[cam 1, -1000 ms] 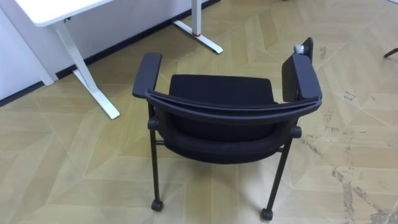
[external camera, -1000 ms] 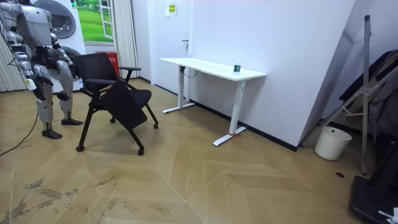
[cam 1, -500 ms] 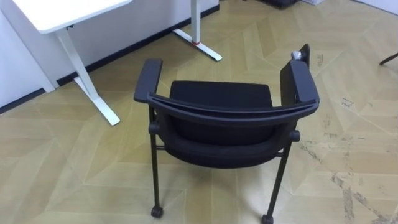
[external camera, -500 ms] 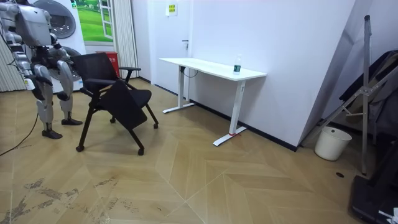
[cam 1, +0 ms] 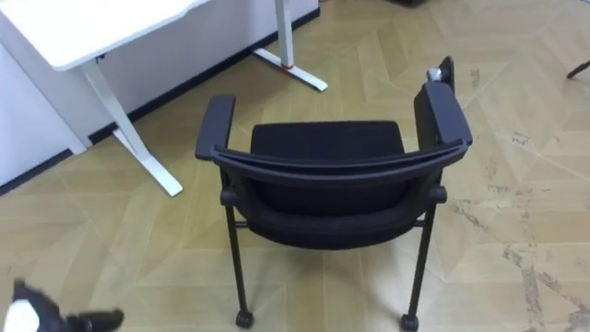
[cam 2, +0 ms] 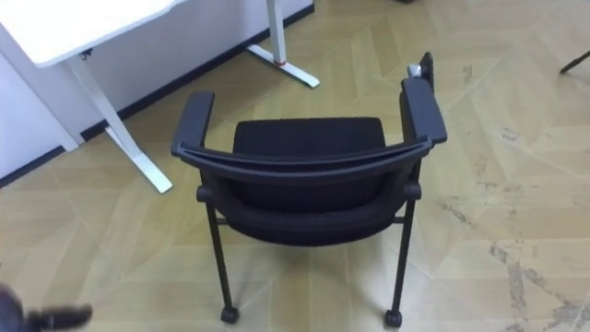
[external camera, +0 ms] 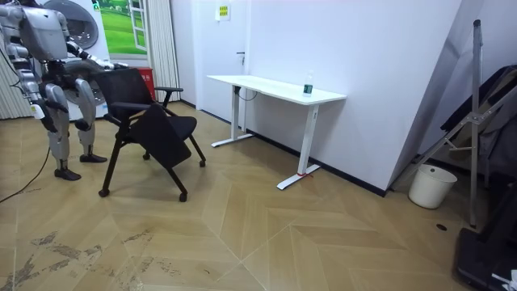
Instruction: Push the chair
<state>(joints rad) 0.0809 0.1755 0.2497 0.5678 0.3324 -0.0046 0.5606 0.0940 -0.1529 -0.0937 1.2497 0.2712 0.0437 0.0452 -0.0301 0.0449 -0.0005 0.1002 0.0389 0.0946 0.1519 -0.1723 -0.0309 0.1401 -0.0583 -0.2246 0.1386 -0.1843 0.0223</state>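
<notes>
One chair (cam 1: pixel 332 148) stands on the floor (cam 1: pixel 516 203), its back toward the robot and its seat facing the one desk (cam 1: pixel 101 28), off that desk's near corner; it has two armrests, left (cam 1: pixel 214 129) and right (cam 1: pixel 442 115), and two rear castors (cam 1: pixel 243 319) show in the eye views. The chair is black, with a padded squarish seat, a thin curved backrest rail and slim tube legs. The desk is white, a flat top on straight legs with long flat feet; the floor is pale wood laid in chevrons, scuffed on the right.

The left hand (cam 1: pixel 69 322) shows at the eye views' lower left corner, over the floor and apart from the chair; how far open it is I cannot tell.

The room view adds the robot upright just behind the chair, one arm raised toward the backrest; the right hand (external camera: pixel 38 107) hangs at its side, too small to read. There too: one bottle (external camera: pixel 307 84) near the desk's far edge; one white bucket (external camera: pixel 427 186) by the wall.
</notes>
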